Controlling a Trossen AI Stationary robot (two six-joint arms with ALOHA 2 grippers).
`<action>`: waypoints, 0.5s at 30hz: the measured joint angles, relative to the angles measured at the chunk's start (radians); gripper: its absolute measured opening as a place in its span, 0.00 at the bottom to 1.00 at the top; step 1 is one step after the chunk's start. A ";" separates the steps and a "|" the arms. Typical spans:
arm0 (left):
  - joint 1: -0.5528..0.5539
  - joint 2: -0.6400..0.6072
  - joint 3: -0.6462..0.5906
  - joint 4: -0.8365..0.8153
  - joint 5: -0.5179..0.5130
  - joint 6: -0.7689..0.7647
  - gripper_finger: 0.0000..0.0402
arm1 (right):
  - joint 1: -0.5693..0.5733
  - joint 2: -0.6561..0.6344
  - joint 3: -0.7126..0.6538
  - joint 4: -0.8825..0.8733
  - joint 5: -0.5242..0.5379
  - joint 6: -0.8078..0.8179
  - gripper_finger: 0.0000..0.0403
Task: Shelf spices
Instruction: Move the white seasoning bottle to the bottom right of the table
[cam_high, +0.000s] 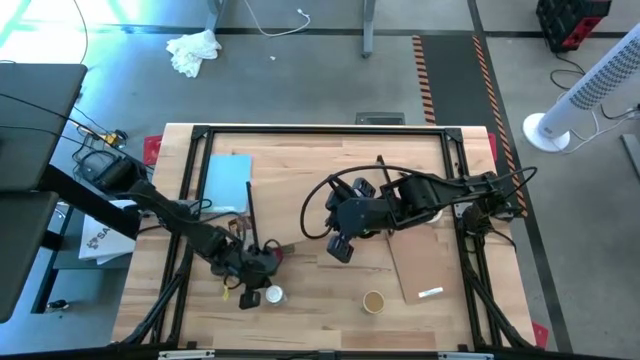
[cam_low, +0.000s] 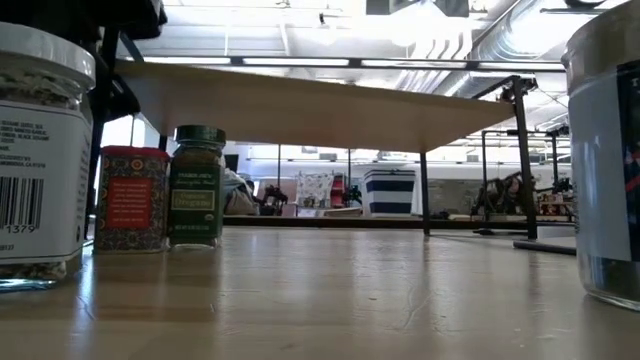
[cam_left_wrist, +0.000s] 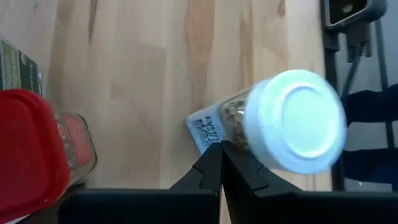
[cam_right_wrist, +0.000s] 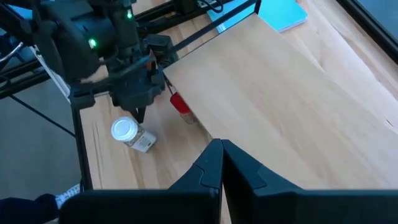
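Observation:
A white-capped spice jar (cam_left_wrist: 292, 121) (cam_high: 272, 295) stands upright on the table near its front edge. My left gripper (cam_left_wrist: 221, 155) (cam_right_wrist: 139, 114) is shut, slanting down right beside that jar. A red-topped tin (cam_low: 131, 198) (cam_right_wrist: 179, 102) and a green-topped jar (cam_low: 196, 187) stand on the table under the shelf's pale plank (cam_low: 300, 105) (cam_right_wrist: 280, 93). A tan-lidded jar (cam_high: 373, 301) stands alone near the front edge. My right gripper (cam_right_wrist: 221, 152) (cam_high: 340, 250) is shut and hangs above the plank, holding nothing. My left gripper's shut fingertips (cam_left_wrist: 211, 163) come slanting down at the white-capped jar's side (cam_left_wrist: 233, 124), just below the cap. I cannot tell whether they touch it. The jar stands upright on the table.
A light-blue pad (cam_high: 228, 183) lies at the far left of the table. A loose thin board (cam_high: 420, 265) lies on the right with a small white thing on it. The shelf's black wire legs (cam_low: 425, 190) stand on the table. A black frame (cam_high: 320, 130) runs around the table.

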 joint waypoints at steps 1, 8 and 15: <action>0.000 0.011 0.000 0.012 -0.003 0.000 0.00 | 0.000 0.000 0.000 0.000 0.000 0.001 0.00; 0.001 0.072 0.002 0.134 0.057 -0.021 0.00 | 0.000 0.000 0.000 0.000 0.000 0.003 0.00; -0.011 0.025 0.002 0.042 0.066 -0.023 0.00 | 0.000 0.000 0.000 0.000 0.000 0.003 0.00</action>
